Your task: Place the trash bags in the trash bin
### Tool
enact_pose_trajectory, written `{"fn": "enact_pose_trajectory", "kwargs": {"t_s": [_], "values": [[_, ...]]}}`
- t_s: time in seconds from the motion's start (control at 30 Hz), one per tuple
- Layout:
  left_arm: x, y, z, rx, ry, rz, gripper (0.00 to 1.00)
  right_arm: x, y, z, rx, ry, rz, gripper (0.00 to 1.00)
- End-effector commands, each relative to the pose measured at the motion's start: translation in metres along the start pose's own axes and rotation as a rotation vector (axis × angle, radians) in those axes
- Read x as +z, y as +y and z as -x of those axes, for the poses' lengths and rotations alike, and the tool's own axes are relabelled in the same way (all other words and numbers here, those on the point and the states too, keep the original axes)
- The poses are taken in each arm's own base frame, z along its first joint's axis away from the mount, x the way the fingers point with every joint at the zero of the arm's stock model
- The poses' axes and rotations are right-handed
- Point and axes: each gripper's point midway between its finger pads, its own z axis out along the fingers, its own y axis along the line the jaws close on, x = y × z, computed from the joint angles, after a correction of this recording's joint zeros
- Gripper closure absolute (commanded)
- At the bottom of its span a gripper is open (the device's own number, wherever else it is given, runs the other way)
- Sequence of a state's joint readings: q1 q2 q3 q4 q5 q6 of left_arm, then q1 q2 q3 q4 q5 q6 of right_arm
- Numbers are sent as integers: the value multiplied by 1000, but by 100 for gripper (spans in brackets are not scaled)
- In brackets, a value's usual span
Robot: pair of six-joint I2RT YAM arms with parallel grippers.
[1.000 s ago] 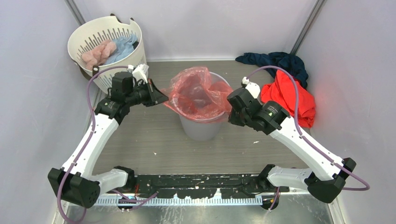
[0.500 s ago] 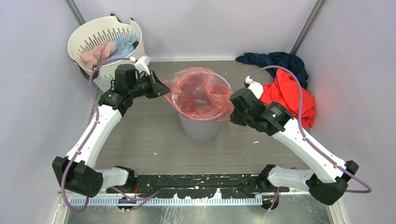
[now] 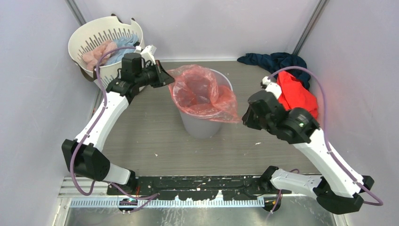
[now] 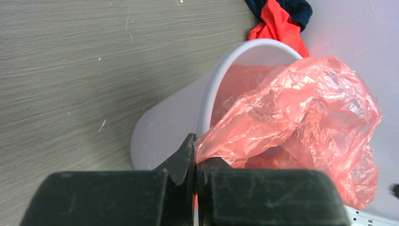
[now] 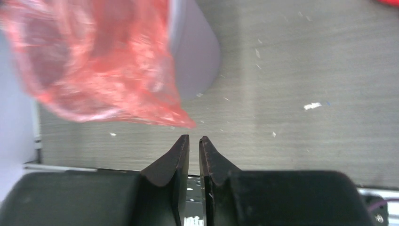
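Observation:
The translucent red trash bag [image 3: 202,92] sits in the mouth of the light grey trash bin [image 3: 202,126] at the middle of the floor, with a flap hanging over the bin's right rim. My left gripper [image 3: 165,77] is at the bin's left rim, shut on the bag's edge. In the left wrist view the film [image 4: 291,108] runs from the shut left gripper [image 4: 195,155] over the bin [image 4: 164,127]. My right gripper [image 3: 245,120] hangs right of the bin, apart from the bag. Its right gripper tips [image 5: 194,139] stand a narrow gap apart, empty, below the bag's corner [image 5: 94,61].
A white slotted laundry basket [image 3: 106,40] with pink and blue cloth stands at the back left, close behind my left arm. A red-orange garment [image 3: 296,96] and a dark navy cloth [image 3: 277,61] lie at the back right. Walls close in on both sides.
My left gripper carried the bag's edge farther back along the bin's left rim. My right arm rose, and the bag's right flap now hangs free.

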State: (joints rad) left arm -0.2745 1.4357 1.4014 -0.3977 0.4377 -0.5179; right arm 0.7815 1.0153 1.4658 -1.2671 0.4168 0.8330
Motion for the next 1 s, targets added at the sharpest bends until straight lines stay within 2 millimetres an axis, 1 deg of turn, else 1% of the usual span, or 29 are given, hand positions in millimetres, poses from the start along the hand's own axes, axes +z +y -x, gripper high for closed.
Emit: {"fn": "enact_pose_trajectory", "kwargs": {"t_s": [0.0,0.07,0.1,0.13,0.17,0.2,0.27,0.4,0.47,0.5,0.57,0.63,0.73,0.8,0.97], "values": [[1,-18,33,77,-82,-63,100,-49,34,40,-64,-70,207,80],[3,-19,35,81,-71,-70,100,-60,53,51,-98,-68,276,80],[4,-19,34,79,-63,-71,100,-63,61,56,-113,-65,296,79],[4,-20,34,81,-58,-73,100,-61,68,59,-134,-55,296,78],[4,-21,35,83,-57,-76,100,-65,72,64,-145,-61,305,78],[3,-21,35,86,-54,-78,100,-60,80,67,-162,-52,304,78],[1,-21,36,92,-52,-77,100,-59,95,74,-201,-51,332,78],[-2,-20,40,96,-44,-75,100,-43,128,78,-297,-22,390,77],[-2,-17,42,87,-37,-71,100,-34,140,81,-328,-14,390,71],[-3,-16,42,82,-31,-71,100,-30,144,83,-341,-10,379,67],[-3,-14,45,76,-27,-72,100,-18,148,89,-355,-14,337,53],[-2,-13,49,70,-23,-71,100,-12,147,98,-355,-42,292,46],[-2,-15,55,63,-16,-80,100,-5,148,104,-356,-55,254,44],[-1,-15,56,61,-9,-86,100,4,146,103,-365,-45,218,44],[3,-11,47,46,16,-90,100,21,141,99,-380,-30,153,42]]}}
